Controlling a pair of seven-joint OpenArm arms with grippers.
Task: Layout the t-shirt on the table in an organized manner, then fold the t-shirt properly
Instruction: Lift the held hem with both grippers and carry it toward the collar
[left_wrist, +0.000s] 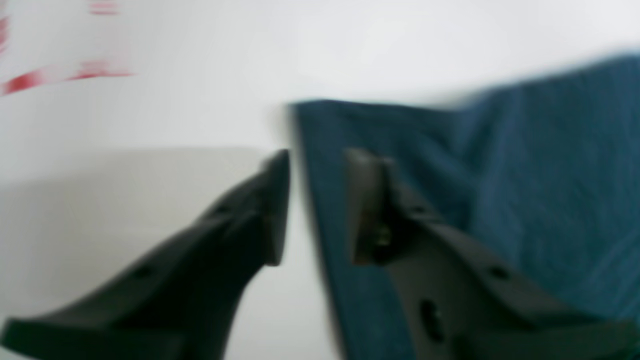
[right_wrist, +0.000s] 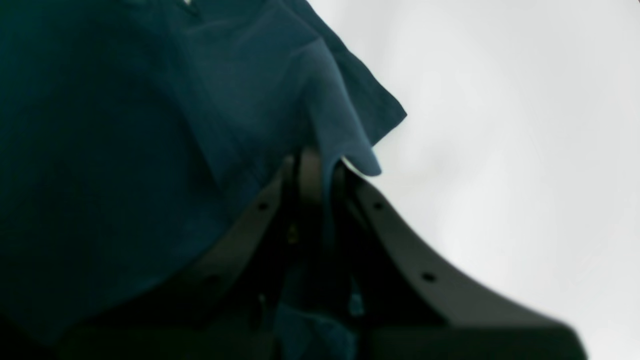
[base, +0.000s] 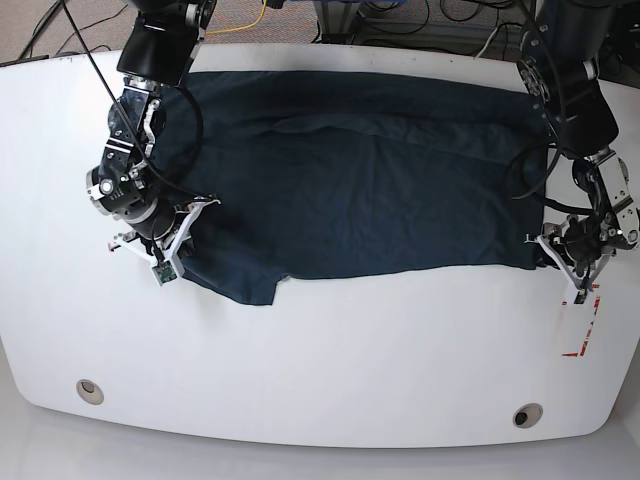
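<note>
White table (base: 320, 380) bears your t-shirt (base: 370, 190), long axis side to side. Right gripper (right_wrist: 317, 165) pinches its sleeve; left gripper (left_wrist: 315, 200), jaws parted, straddles the opposite edge.

White table carrying a spread navy t-shirt

The glossy white table (base: 330, 370) with curved edges is covered across its far half by the dark navy t-shirt (base: 350, 180), laid mostly flat, one sleeve (base: 240, 285) reaching toward the near edge. Two round grey grommet holes (base: 89, 390) are set near the front, and red tape marks (base: 580, 335) are stuck beside the shirt's corner.
</note>
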